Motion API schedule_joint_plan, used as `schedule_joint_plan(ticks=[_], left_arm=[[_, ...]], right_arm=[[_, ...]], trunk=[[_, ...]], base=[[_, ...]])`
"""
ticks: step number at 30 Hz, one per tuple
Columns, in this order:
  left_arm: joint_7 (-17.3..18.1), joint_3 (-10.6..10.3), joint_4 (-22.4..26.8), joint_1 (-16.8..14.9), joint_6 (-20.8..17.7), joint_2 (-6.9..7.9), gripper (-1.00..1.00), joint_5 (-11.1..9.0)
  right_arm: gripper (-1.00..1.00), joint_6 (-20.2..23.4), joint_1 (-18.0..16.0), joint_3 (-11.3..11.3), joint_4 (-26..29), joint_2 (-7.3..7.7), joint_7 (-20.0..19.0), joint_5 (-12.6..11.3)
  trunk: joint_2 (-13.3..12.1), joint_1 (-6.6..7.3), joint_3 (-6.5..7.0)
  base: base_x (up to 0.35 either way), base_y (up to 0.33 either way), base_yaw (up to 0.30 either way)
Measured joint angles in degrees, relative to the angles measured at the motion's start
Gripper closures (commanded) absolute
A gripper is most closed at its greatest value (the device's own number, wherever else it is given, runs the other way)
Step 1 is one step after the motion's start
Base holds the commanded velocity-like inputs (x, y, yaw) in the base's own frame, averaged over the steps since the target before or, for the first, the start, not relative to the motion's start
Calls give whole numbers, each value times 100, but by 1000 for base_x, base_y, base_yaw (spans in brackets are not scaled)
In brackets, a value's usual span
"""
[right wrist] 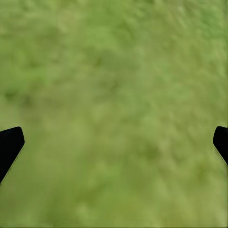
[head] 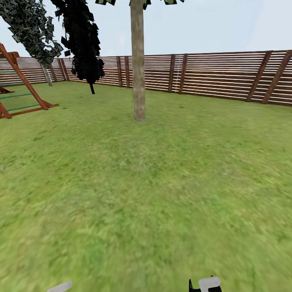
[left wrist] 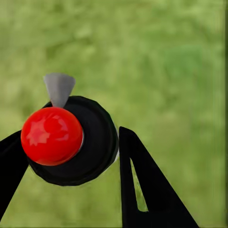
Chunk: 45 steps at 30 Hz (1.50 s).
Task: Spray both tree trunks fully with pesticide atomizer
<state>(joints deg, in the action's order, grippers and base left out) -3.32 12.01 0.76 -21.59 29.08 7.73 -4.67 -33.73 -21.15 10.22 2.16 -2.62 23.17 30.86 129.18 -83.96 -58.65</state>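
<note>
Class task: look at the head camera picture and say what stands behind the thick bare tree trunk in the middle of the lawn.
Behind the tree trunk runs the brown slatted fence, with pale sky above it. The strip of fence directly behind the trunk is covered.

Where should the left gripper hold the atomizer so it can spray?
Take the atomizer by its round black body, under the red cap, one finger on each flank. Come from the side away from the grey nozzle so the spray path stays free. The left gripper holds it this way.
</note>
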Motion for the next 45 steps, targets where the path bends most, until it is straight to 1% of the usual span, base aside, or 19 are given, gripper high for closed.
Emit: schedule_joint_plan(ticks=[45], left_arm=[[-2, 1, 0, 0, 9, 0, 100, -3]], right_arm=[[-100, 0, 0, 0, 0, 0, 0, 0]], trunk=[[0, 0, 0]], base=[[342, 0, 0]])
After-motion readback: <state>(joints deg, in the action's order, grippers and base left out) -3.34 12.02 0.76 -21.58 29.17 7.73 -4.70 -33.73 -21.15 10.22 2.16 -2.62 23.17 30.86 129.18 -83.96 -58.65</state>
